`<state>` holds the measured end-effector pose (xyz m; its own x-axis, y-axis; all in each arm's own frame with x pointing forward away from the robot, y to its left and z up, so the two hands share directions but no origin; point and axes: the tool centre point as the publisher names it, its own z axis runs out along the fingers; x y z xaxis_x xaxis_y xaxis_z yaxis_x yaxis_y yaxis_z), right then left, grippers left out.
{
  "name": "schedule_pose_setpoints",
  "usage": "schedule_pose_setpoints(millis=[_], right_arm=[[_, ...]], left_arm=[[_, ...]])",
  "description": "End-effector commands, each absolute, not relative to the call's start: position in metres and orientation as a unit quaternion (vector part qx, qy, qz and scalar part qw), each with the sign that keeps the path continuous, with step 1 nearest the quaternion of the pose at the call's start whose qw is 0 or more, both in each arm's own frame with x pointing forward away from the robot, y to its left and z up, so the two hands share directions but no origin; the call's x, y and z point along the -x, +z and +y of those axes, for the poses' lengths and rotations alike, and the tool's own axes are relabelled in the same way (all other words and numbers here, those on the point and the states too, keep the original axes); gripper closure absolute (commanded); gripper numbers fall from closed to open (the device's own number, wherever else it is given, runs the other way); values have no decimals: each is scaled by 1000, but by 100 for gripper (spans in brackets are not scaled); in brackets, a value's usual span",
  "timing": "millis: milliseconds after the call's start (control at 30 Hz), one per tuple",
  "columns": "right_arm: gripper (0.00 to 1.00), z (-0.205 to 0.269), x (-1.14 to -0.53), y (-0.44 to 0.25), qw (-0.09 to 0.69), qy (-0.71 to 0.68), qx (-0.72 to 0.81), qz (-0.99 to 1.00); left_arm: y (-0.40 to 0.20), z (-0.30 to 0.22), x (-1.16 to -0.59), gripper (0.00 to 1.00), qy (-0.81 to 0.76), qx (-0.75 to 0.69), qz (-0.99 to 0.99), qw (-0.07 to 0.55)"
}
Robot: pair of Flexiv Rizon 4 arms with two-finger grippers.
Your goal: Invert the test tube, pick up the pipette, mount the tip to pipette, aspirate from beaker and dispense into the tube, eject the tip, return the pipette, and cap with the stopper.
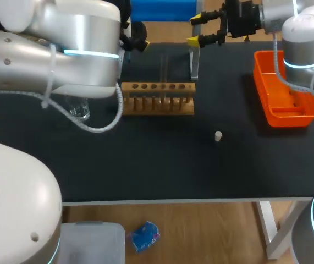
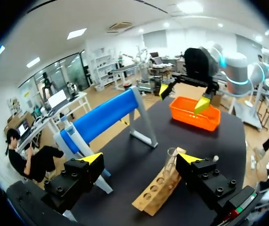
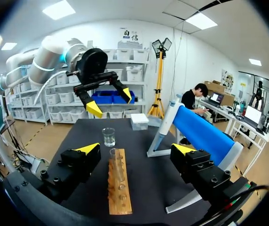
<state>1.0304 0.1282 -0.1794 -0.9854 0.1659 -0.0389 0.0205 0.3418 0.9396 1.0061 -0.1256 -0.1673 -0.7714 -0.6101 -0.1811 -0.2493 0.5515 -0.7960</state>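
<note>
A wooden tube rack stands mid-table with a clear test tube upright in it. The glass beaker sits left of the rack, partly under my left arm. A small pale stopper lies in front and to the right. My left gripper is open and empty, with the rack and tube ahead of it. My right gripper hangs open and empty over the far side, facing the rack, tube and beaker. A white pipette hangs on the blue stand.
A blue roll-shaped stand on grey legs stands at the table's back edge, between the two grippers. An orange bin sits at the right. My left arm's bulk covers the table's back left corner.
</note>
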Motion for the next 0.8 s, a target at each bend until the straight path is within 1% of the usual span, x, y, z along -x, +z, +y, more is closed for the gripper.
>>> schedule_pose_setpoints(millis=[33,133,200,267,367,667,800], right_arm=[[0,128,-1030,-179,64,570,-57,817],[0,128,-1030,-179,64,570,-57,817],[0,128,-1030,-179,64,570,-57,817],[0,124,-1026,-182,62,566,-62,819],[0,114,-1017,-185,64,573,-68,814],[0,85,-986,-192,80,570,-91,813],[0,74,-969,-195,86,568,-98,813]], left_arm=[[-165,-119,-1007,0,-445,147,883,32],[-165,-119,-1007,0,-445,147,883,32],[-166,-117,-1005,0,-439,146,886,21],[-168,-116,-1002,0,-440,143,886,11],[-173,-116,-999,0,-429,137,893,13],[-207,-137,-1001,0,-423,107,899,-24],[-213,-145,-1004,0,-420,88,903,-30]])
